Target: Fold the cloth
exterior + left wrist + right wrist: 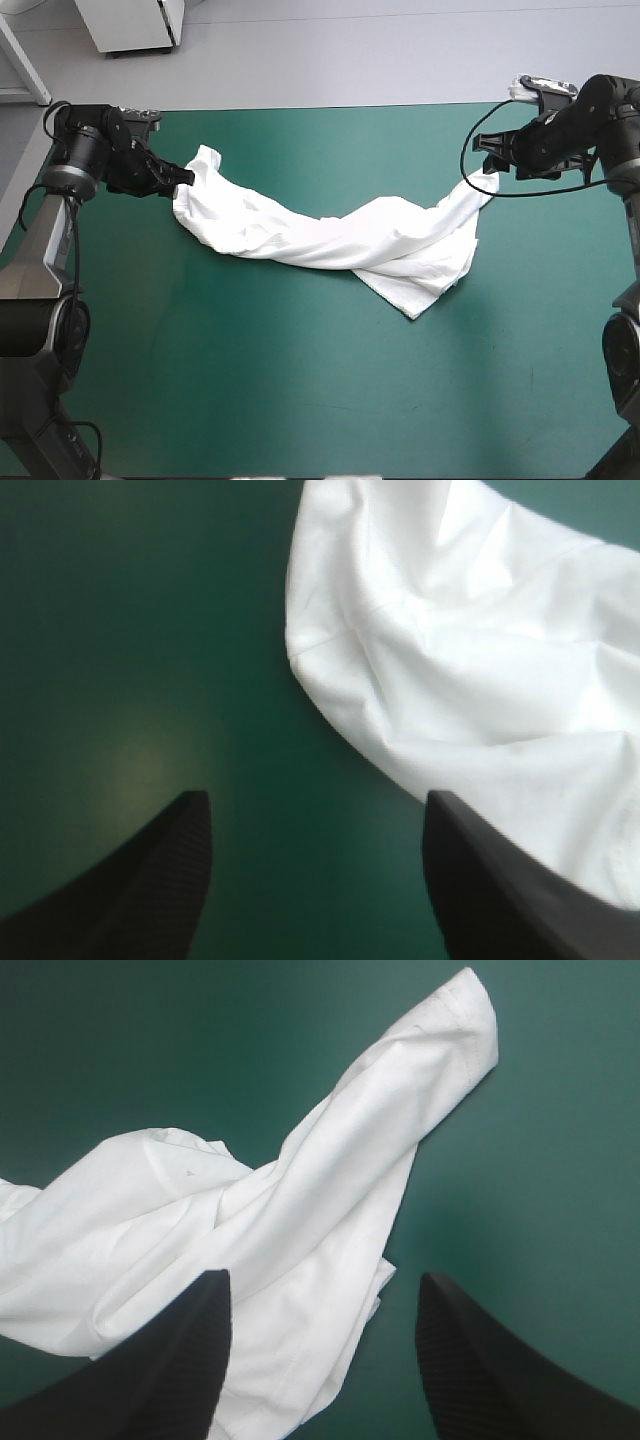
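White T-shirt (pixel 330 235) lies twisted between left gripper (pixel 318 798), right gripper (pixel 322 1280), both spread.

Table (pixel 300 400) carrying teal-green cover (pixel 120 630). White T-shirt (pixel 330 235) lying directly on cover, stretching as twisted, rumpled band across far half. One end sitting near left edge, other reaching toward right edge. Flatter corner pointing toward near side, right of centre.

The left arm (pixel 40 250) is brought in from its side and bent inward at the wrist. The left gripper (pixel 186 178) is held well above the table with its black fingers (pixel 150 880) spread apart. The right arm (pixel 610 100) is bent likewise, and the right gripper (pixel 488 150) is turned inward, equally parted.
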Available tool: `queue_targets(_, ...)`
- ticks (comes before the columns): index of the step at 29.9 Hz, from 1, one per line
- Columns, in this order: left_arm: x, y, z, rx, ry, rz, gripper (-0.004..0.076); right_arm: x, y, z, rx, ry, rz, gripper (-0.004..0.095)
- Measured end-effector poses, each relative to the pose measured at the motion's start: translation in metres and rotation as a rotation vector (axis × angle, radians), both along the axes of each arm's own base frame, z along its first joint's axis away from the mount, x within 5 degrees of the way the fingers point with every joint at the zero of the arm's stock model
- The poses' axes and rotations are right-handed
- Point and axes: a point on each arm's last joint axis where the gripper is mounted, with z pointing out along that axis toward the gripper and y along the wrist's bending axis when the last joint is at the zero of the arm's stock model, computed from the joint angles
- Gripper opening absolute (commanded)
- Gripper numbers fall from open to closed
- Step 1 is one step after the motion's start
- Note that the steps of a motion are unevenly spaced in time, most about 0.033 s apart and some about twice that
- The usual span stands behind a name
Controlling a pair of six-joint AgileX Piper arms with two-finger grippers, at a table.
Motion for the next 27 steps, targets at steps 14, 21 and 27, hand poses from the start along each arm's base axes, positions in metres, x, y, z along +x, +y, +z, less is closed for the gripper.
queue_targets(14, 0.041, 0.002, -0.073, 0.024, 0.044, 0.016, 0.0442, -0.006, 0.002, 0.009, 0.018, -0.023, 0.004, 0.0513)
queue_targets(21, 0.053, 0.002, -0.101, 0.025, 0.057, 0.017, 0.0425, -0.006, 0.003, 0.009, 0.037, -0.023, 0.008, 0.0511)
queue_targets(27, 0.058, 0.001, -0.105, 0.013, 0.044, 0.021, 0.0007, -0.007, 0.004, 0.01, 0.049, -0.024, 0.01, 0.051)
